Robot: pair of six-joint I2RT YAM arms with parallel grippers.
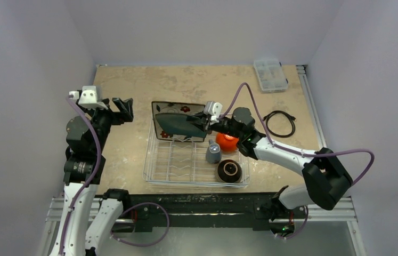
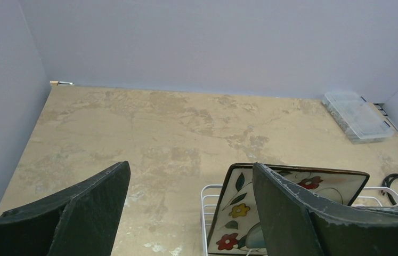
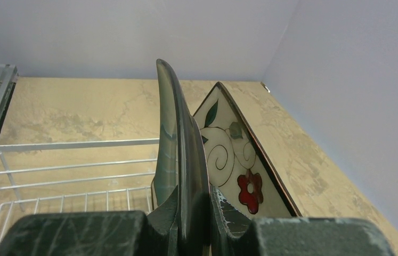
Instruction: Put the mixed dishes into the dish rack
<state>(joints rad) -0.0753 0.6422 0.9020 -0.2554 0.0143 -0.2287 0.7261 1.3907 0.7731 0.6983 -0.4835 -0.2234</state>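
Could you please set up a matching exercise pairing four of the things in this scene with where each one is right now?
Things:
1 pale-teal plate
2 flowered square plate
3 dark brown bowl
4 clear box

Places:
A far right corner of the table
B near right corner of the dish rack
C clamped in the right gripper
D on edge at the dish rack's far end

Pairs: 1-C, 2-D, 3-B, 4-A
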